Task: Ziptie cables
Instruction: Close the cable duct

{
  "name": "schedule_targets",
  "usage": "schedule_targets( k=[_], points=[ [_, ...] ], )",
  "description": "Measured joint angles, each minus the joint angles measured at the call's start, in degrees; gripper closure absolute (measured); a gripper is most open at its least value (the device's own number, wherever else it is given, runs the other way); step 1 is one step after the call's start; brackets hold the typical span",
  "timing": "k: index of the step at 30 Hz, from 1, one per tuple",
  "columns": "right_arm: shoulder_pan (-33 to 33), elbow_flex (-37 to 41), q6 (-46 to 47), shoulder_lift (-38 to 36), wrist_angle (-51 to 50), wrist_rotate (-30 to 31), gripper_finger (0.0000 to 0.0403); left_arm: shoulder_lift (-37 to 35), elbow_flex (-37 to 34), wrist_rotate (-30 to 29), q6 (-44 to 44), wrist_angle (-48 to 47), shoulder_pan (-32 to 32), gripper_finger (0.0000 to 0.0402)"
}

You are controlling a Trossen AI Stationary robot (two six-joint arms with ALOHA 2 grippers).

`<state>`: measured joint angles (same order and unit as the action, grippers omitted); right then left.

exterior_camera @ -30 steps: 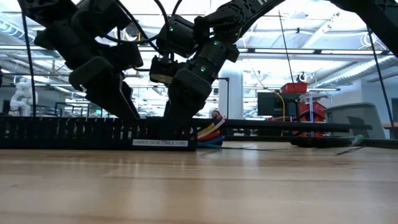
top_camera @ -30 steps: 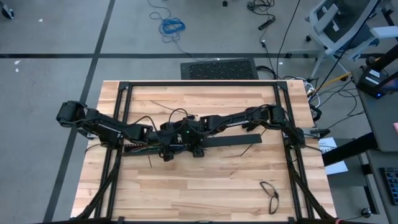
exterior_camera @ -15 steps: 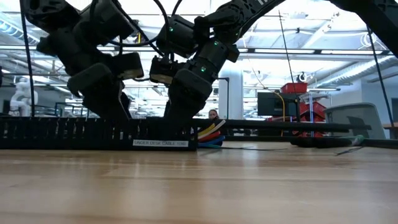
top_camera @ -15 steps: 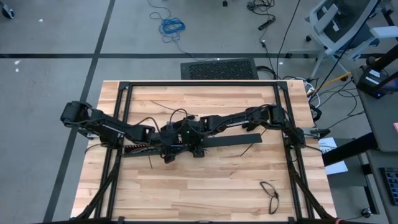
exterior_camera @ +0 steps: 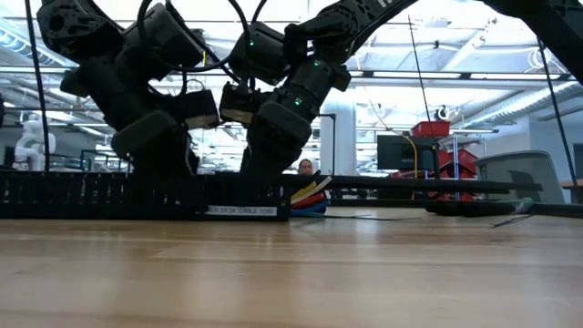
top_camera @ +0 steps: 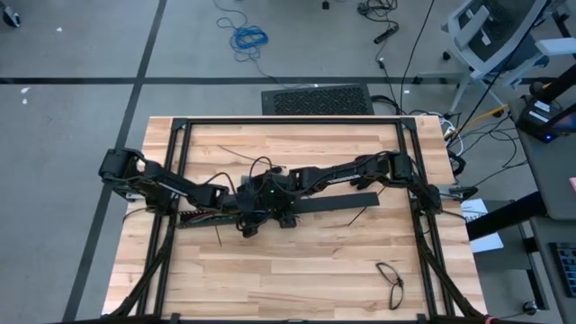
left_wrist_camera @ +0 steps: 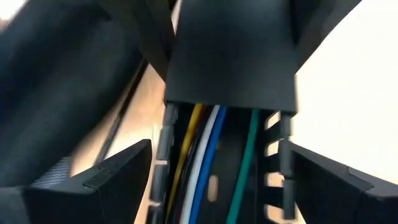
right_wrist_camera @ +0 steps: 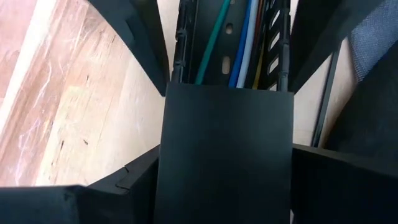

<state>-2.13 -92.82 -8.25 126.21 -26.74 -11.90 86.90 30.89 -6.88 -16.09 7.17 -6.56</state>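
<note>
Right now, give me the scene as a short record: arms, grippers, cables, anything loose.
left gripper: mid-table over the slotted tray, fingers spread either side of it
right gripper: close beside the left, fingers astride the tray's flat black cover
cables: yellow, white, blue, green, lying lengthwise in the tray
loose: small black cable loop, near right corner of table

Left arm (top_camera: 171, 187): shifted rightward along the slotted bar (exterior_camera: 100, 195), toward the right arm. Its gripper (exterior_camera: 168, 164) now stands closer to the bar's label (exterior_camera: 241, 210).
</note>
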Motion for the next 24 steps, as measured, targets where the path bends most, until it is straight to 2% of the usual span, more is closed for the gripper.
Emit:
schedule_targets(
  k=[5, 13, 24],
  points=[
    [0.0, 0.0, 0.0, 0.0, 0.2, 0.3, 0.0147, 0.1, -0.4, -2.4, 0.3, 0.3, 0.0, 0.0063],
    [0.0, 0.0, 0.0, 0.0, 0.3, 0.5, 0.0147, 0.1, -0.5, -3.5, 0.3, 0.2, -0.1, 0.0098],
    [-0.1, 0.0, 0.1, 0.0, 1.5, 0.5, 0.0147, 0.1, -0.7, -5.1, 2.8, 2.3, -0.1, 0.0100]
  ],
)
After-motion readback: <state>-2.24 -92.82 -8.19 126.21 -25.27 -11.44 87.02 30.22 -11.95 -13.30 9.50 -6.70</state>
